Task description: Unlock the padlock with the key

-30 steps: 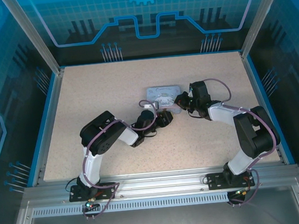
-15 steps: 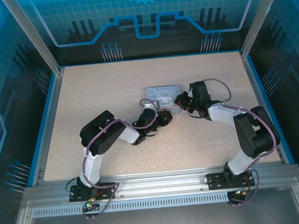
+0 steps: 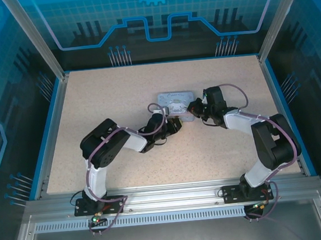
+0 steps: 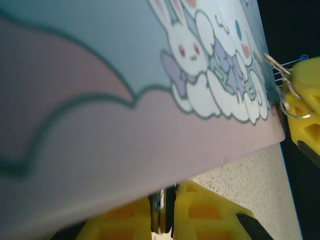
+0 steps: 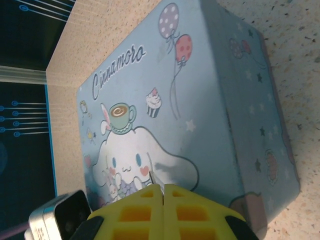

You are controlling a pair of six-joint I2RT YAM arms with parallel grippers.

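Observation:
A pale blue cartoon-print tin [image 3: 173, 100] lies in the middle of the table. My left gripper [image 3: 177, 122] sits at the tin's near side. In the left wrist view its yellow fingers [image 4: 125, 220] are shut on a small silvery-dark piece, the padlock [image 4: 161, 212], right under the tin's wall [image 4: 125, 125]. My right gripper [image 3: 192, 107] is at the tin's right end, over the lid [image 5: 200, 90]. It [image 5: 163, 187] is shut on the key [image 5: 155, 178], whose thin blade pokes out past the fingertips. A wire key ring [image 4: 290, 112] hangs by the right fingers [image 4: 306, 75].
The speckled table [image 3: 119, 95] lies open to the left and behind the tin. Blue rails [image 3: 51, 124] and glass walls enclose it. The left wrist's camera housing [image 5: 57, 217] sits close beside the right fingers.
The left gripper's jaws have closed in on the padlock and the gripper has edged towards the tin. Its elbow has swung a little left. The right arm has not moved.

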